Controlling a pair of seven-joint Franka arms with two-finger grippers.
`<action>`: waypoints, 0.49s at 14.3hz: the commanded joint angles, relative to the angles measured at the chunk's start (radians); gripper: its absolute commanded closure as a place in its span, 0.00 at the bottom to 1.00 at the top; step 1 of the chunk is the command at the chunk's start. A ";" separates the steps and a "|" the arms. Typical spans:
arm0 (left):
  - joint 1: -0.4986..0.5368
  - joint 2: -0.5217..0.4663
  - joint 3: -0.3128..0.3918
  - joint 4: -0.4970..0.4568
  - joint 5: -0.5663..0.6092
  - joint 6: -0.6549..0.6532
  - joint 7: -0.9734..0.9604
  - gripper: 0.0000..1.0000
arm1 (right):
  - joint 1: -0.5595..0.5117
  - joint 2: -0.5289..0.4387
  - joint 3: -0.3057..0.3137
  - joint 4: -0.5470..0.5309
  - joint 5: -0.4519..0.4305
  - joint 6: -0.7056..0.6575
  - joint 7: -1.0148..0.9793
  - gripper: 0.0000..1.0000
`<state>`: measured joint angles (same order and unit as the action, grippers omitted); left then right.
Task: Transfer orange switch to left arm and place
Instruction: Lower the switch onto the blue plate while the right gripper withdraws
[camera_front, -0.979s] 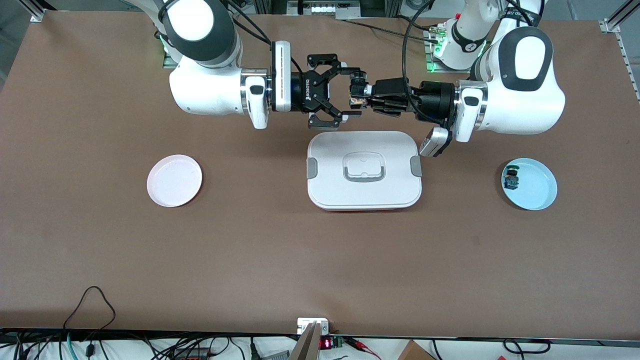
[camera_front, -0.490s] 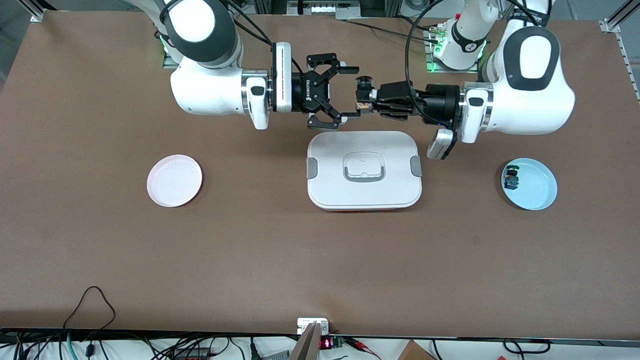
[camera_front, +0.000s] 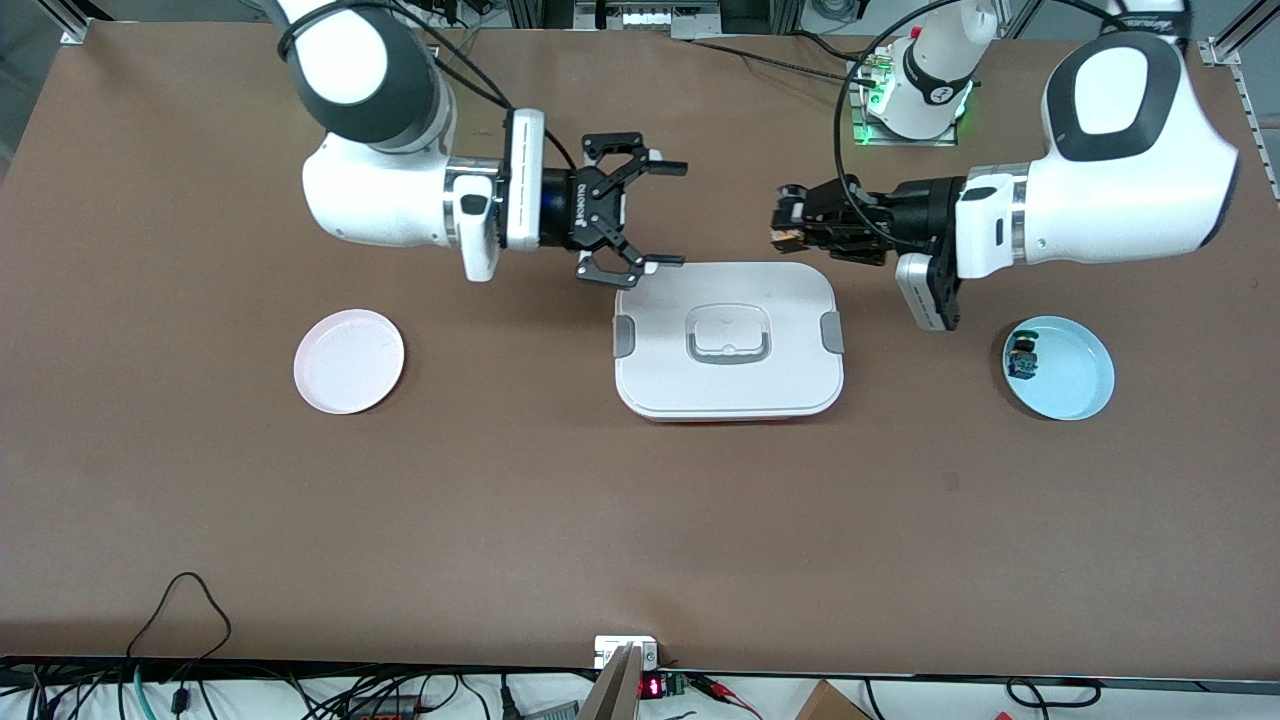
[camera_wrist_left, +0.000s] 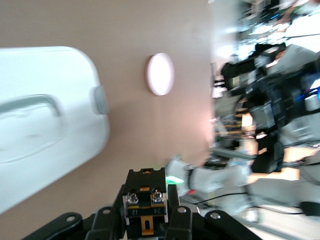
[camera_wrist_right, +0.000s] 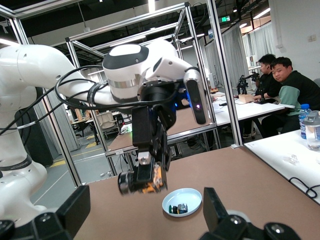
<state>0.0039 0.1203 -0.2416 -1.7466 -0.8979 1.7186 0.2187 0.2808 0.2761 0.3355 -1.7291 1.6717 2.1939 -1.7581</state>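
Your left tool (camera_front: 785, 225) grips orange switch (camera_front: 789, 236), hovers off box (camera_front: 728, 340) edge. Right tool (camera_front: 662, 211) gapes empty. Handover done; pink plate (camera_front: 349, 361) bare.

The box (camera_front: 728, 340) looks like smooth white plastic with a slight sheen; below both black, metal-looking grippers, the brown desk (camera_front: 600, 520) is matt.

The brown matte table (camera_front: 500, 520) carries three things — white lidded box (camera_front: 728, 385), pale pink round plate (camera_front: 349, 361), light blue round plate (camera_front: 1075, 375).
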 joint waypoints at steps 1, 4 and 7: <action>0.014 -0.007 -0.004 0.035 0.230 -0.040 0.031 0.87 | -0.025 -0.060 -0.061 -0.076 -0.026 -0.101 0.003 0.00; 0.014 -0.005 -0.004 0.035 0.458 -0.046 0.152 0.87 | -0.026 -0.061 -0.166 -0.092 -0.110 -0.247 0.009 0.00; 0.011 0.007 -0.004 0.035 0.646 -0.057 0.240 0.87 | -0.043 -0.061 -0.263 -0.107 -0.225 -0.370 0.011 0.00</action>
<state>0.0135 0.1219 -0.2412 -1.7237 -0.3531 1.6807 0.3898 0.2541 0.2398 0.1106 -1.8071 1.5063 1.8892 -1.7581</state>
